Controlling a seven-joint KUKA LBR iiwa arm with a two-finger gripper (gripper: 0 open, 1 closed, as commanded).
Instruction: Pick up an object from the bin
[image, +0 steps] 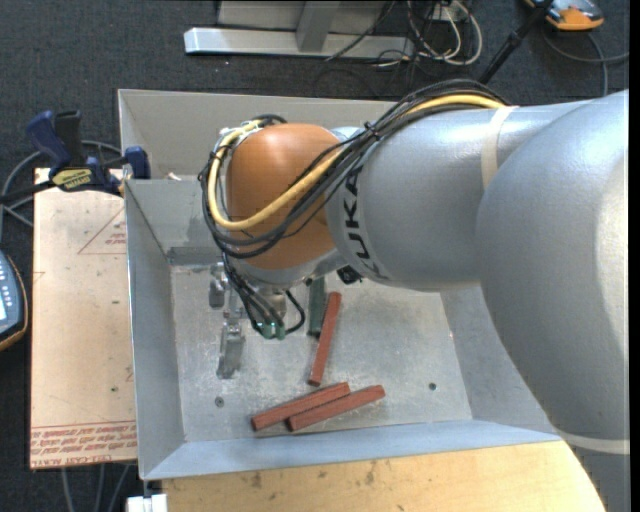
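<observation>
And here is the arm (480, 190), brought in from the right of the camera view and spread across much of the grey metal bin (150, 330). Its wrist is capped by the rounded orange cover (275, 180), and black and yellow cables (430, 100) are looped around that cover.

Below the cover the hand (230, 365) is seen hanging over the left part of the bin floor, with bare grey metal underneath it. Whether the hand is open or closed cannot be told from this angle.

Now to the things on offer. A dark green stick (315, 310) is found just to the right of the hand, near the middle of the floor, its upper end tucked under the wrist. Right beside it, on its right, a tilted reddish-brown stick (324, 340) is laid, running from upper right down to lower left. These two are the nearest to the hand, and both lie apart from it.

Further toward the front wall, a first flat stick (300, 405) of the same reddish-brown is laid at a shallow slant. A second flat stick (338, 408) is pressed along its side, shifted a little to the right. The two are seen touching along their length, close to the front edge of the floor and only slightly to the right of the hand.
</observation>
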